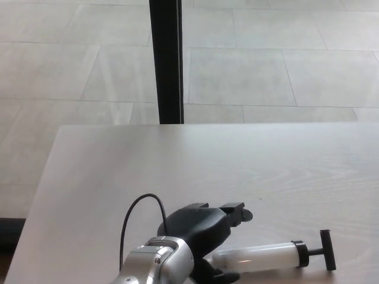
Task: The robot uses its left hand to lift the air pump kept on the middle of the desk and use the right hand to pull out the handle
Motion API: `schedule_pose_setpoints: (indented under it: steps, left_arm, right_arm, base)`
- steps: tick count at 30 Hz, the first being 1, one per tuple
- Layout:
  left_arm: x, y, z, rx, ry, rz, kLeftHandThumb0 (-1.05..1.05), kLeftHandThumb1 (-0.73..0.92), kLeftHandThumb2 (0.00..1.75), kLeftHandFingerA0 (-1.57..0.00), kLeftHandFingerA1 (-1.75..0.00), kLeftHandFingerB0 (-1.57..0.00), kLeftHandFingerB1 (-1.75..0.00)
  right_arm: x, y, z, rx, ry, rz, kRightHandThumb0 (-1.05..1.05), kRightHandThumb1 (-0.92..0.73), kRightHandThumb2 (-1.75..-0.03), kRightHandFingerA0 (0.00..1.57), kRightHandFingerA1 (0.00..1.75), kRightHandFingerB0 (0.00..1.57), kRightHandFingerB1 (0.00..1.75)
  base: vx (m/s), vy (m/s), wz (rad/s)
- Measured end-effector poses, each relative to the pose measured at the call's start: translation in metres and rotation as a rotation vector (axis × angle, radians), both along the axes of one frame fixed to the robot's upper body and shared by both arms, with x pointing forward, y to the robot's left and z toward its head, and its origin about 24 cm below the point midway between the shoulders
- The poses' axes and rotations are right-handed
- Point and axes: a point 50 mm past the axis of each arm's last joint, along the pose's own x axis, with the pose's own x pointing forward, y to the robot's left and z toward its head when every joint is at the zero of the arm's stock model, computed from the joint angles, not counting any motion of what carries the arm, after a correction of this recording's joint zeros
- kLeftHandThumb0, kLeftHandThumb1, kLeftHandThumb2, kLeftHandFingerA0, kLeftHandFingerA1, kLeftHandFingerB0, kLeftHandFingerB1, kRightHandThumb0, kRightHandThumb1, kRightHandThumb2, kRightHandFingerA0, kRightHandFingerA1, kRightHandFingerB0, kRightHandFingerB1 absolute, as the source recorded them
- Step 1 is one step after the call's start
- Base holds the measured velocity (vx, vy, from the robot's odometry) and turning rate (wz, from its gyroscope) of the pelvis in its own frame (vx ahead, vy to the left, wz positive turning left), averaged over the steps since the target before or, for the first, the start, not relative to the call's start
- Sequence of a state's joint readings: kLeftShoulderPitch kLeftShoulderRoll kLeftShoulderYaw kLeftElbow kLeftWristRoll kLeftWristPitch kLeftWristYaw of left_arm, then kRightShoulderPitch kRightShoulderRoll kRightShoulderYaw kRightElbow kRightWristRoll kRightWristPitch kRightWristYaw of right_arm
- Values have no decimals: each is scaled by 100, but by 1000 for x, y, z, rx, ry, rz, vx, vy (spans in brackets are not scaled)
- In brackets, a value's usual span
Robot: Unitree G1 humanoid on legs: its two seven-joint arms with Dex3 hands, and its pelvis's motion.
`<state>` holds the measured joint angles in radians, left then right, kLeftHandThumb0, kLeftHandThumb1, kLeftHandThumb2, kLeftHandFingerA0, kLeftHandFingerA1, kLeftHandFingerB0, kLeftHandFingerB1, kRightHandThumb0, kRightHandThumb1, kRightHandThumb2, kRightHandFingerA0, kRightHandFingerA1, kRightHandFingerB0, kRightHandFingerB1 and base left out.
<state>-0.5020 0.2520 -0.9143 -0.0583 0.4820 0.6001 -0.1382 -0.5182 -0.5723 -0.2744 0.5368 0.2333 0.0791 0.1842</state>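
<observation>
The air pump (pixel 266 256) lies flat near the desk's front edge, a white barrel with a black collar and a black T-handle (pixel 326 249) pointing right. My left hand (pixel 198 234) comes in from the lower left and covers the barrel's left end. Its fingers (pixel 235 212) reach past the far side of the barrel and the thumb (pixel 220 276) sits on the near side, still spread wider than the barrel. The pump rests on the desk. My right hand does not show.
The pale wood desk (pixel 118 171) fills the lower half of the view, its left edge running down at the far left. Beyond it are a tiled floor and a black post (pixel 166 59). A black cable (pixel 139 210) loops off my left wrist.
</observation>
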Motion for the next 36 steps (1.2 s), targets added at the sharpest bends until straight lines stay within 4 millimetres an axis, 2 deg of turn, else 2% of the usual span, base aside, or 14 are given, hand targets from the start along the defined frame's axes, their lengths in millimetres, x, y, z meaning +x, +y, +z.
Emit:
schedule_pose_setpoints:
  steps: [1, 3, 4, 6, 7, 13, 14, 16, 17, 27, 28, 29, 31, 36]
  left_arm:
    - [0, 0, -2, 13, -5, 3, -43, 36, 101, -5, -57, 0, -51]
    - [1, -1, -6, 43, -17, 12, -87, 60, 99, -4, -54, -11, -53]
    - [1, -2, -7, 57, -24, 15, -42, 37, 102, -5, -57, 0, -50]
    - [2, -6, -9, 81, -43, 18, -42, 38, 102, -4, -56, 0, -50]
    - [2, -7, -10, 87, -49, 19, -88, 62, 92, -10, -59, -13, -51]
    - [3, -28, -14, 102, -101, 72, -88, 60, 94, -11, -61, -17, -53]
    - [3, -33, -14, 94, -111, 81, -87, 76, 63, -11, -62, -23, -50]
    - [2, -42, -12, 76, -132, 93, -87, 60, 94, -12, -61, -18, -54]
    - [2, -46, -11, 64, -143, 100, -87, 60, 94, -11, -60, -17, -54]
    - [3, -54, -3, 14, -193, 137, -84, 76, 63, -14, -61, -17, -47]
    - [2, -53, -4, 28, -200, 130, -42, 41, 105, -6, -56, 0, -51]
    - [2, -52, -4, 40, -203, 124, -93, 64, 103, -5, -57, -3, -48]
    - [1, -51, -6, 87, -205, 100, -81, 75, 62, -9, -56, -11, -39]
    - [1, -49, -12, 193, -193, 71, -89, 60, 98, -2, -44, -7, -37]
  right_arm:
    - [0, 0, 0, 2, -2, -1, -77, -73, -111, 30, 56, 38, 53]
    - [1, 1, 0, 8, -8, -3, -75, -87, -67, 36, 47, 43, 38]
    - [1, 2, 0, 10, -11, -4, -75, -73, -111, 30, 56, 39, 54]
    - [2, 2, 0, 14, -17, -9, -74, -87, -66, 37, 49, 46, 39]
    - [2, 2, 0, 15, -19, -11, -74, -86, -66, 36, 50, 46, 39]
    - [1, 2, 2, 21, -49, -37, -78, -86, -66, 37, 51, 46, 40]
    - [2, 2, 3, 22, -57, -41, -79, -87, -66, 39, 51, 45, 40]
    - [3, 3, 6, 13, -71, -47, -85, -67, -91, 35, 58, 41, 49]
    - [3, 3, 7, 9, -77, -47, -78, -85, -66, 37, 56, 45, 40]
    - [5, 9, 8, 4, -102, -35, -84, -67, -92, 35, 60, 42, 49]
    - [5, 9, 8, 1, -102, -35, -76, -86, -66, 38, 55, 45, 39]
    - [5, 9, 8, -1, -102, -36, -76, -86, -66, 37, 55, 46, 39]
    - [5, 9, 8, -3, -100, -37, -78, -86, -66, 37, 55, 47, 39]
    - [5, 9, 8, -9, -97, -39, -75, -86, -66, 37, 53, 45, 40]
  base:
    - [0, 0, 0]
    - [0, 0, 0]
    - [0, 0, 0]
    - [0, 0, 0]
    - [0, 0, 0]
    - [0, 0, 0]
    - [0, 0, 0]
    - [0, 0, 0]
    - [0, 0, 0]
    - [0, 0, 0]
    - [0, 0, 0]
    - [0, 0, 0]
    - [0, 0, 0]
    - [0, 0, 0]
